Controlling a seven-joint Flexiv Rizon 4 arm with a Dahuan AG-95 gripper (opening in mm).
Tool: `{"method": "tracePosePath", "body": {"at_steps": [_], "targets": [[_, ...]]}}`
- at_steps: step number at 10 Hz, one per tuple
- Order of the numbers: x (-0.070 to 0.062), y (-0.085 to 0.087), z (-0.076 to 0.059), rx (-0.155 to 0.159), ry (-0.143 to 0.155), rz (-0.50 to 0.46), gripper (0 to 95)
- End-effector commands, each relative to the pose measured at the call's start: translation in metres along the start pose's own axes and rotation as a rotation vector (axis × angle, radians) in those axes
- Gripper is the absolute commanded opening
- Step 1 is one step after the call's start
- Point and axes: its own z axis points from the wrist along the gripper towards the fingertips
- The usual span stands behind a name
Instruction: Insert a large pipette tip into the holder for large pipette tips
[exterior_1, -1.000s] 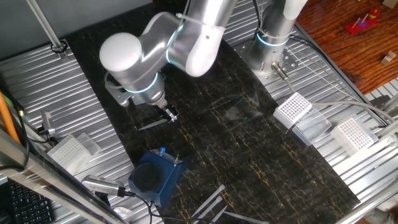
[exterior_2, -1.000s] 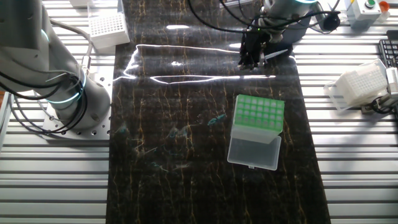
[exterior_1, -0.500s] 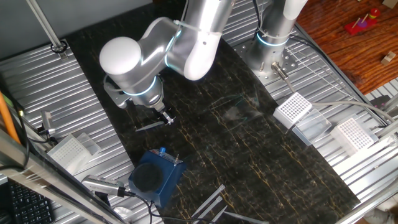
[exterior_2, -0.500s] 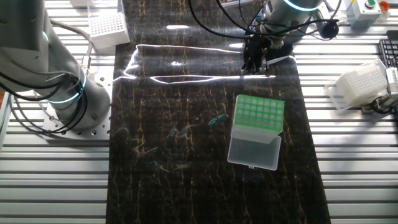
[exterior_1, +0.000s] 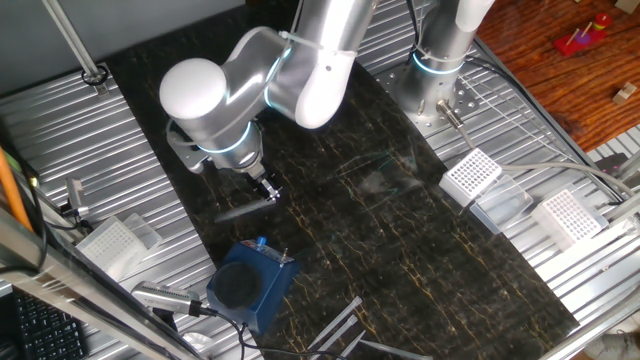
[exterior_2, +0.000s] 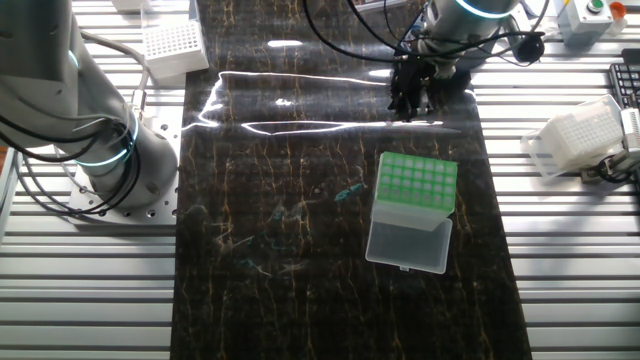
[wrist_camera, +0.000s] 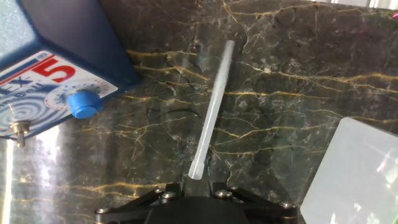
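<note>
The large pipette tip, a thin translucent cone, runs up and away from my gripper in the hand view. Its wide end sits between the fingers, so the gripper is shut on it. One fixed view shows the gripper low over the dark mat, with the tip sticking out to the left, nearly level. The holder for large pipette tips, a pale box with a green grid top, stands on the mat nearer the camera than the gripper. The arm hides the holder in the first fixed view.
A dark blue block with a round black top stands close to the tip's far end, and shows again top left. White perforated racks sit on the metal table beside the mat. A second arm's base stands left.
The gripper has shifted slightly over the mat, and the tip has swung with it, changing angle a little. The holder and the blue block have not moved.
</note>
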Motion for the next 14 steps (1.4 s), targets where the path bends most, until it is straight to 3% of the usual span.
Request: {"method": "tracePosePath", "body": {"at_steps": [1,4,7,8,10,14], "targets": [[0.000,0.000,0.000,0.000,0.001,0.000,19.0],[0.001,-0.003,0.005,0.006,-0.005,0.013,19.0],[-0.004,-0.006,0.011,-0.010,-0.037,0.077,19.0],[-0.005,-0.004,0.009,-0.017,-0.038,0.096,19.0],[-0.006,0.002,0.007,0.005,-0.037,0.062,19.0],[-0.016,0.022,0.005,-0.004,-0.043,0.097,19.0]]}}
